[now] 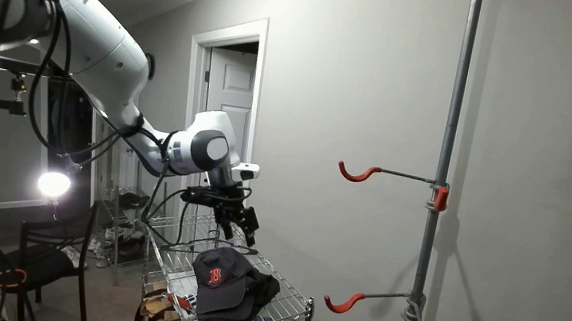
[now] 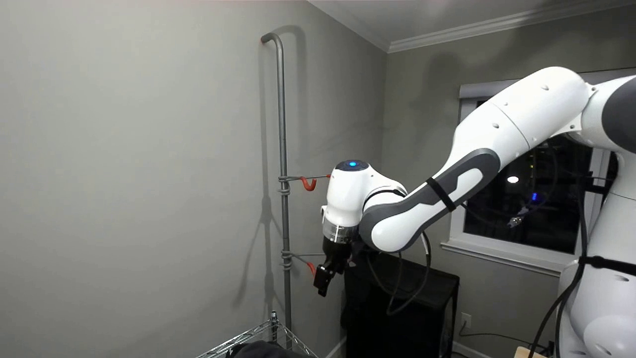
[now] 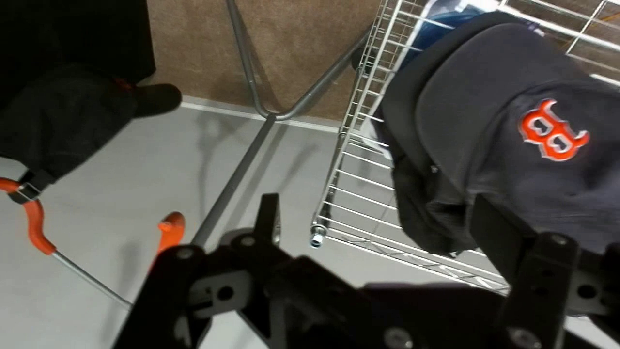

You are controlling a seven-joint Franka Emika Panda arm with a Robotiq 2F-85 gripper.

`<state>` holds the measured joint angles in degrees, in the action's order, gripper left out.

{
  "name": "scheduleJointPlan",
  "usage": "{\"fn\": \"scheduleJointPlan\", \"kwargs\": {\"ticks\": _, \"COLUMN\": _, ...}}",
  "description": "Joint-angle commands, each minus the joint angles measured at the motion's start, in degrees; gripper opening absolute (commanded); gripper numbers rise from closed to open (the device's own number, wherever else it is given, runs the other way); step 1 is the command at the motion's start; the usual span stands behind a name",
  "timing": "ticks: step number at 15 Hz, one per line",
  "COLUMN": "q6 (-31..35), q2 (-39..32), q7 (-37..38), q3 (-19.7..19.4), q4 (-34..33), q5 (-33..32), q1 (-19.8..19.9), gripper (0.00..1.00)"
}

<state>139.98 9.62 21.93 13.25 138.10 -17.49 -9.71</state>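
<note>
My gripper [image 1: 240,238] hangs in the air above the wire rack, its two fingers spread with nothing between them. In the wrist view the gripper [image 3: 373,198] also stands wide, and its right finger [image 3: 499,232] overlaps the picture of a cap. A dark navy cap [image 1: 224,284] with a red B lies on the rack's top shelf, below the gripper and apart from it. Against that cap rests a second, darker cap [image 3: 421,208], partly hidden. Another black cap [image 3: 72,121] hangs by its strap from an orange hook [image 3: 36,220].
The wire rack [image 1: 289,312] stands by the wall, with a hanger [image 1: 191,243] on its shelf. A metal pole [image 1: 449,124] carries an upper hook [image 1: 359,176] and a lower hook [image 1: 344,305]. A black cabinet [image 2: 397,308] and a chair [image 1: 44,265] stand nearby.
</note>
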Motion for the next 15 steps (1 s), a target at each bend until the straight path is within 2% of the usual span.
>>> {"fn": "scheduleJointPlan", "kwargs": {"ticks": 1, "q6": -5.0, "q2": -3.6, "q7": 0.3, "q3": 4.5, "q4": -5.7, "q5": 0.7, "q1": -3.0, "gripper": 1.0}}
{"fn": "scheduleJointPlan", "kwargs": {"ticks": 5, "q6": -5.0, "q2": -10.1, "q7": -2.3, "q3": 5.7, "q4": -11.2, "q5": -0.4, "q1": -5.1, "gripper": 1.0}}
{"fn": "scheduleJointPlan", "kwargs": {"ticks": 15, "q6": -7.1, "q2": -27.8, "q7": -15.7, "q3": 4.4, "q4": -23.0, "q5": 2.1, "q1": -8.9, "gripper": 1.0}}
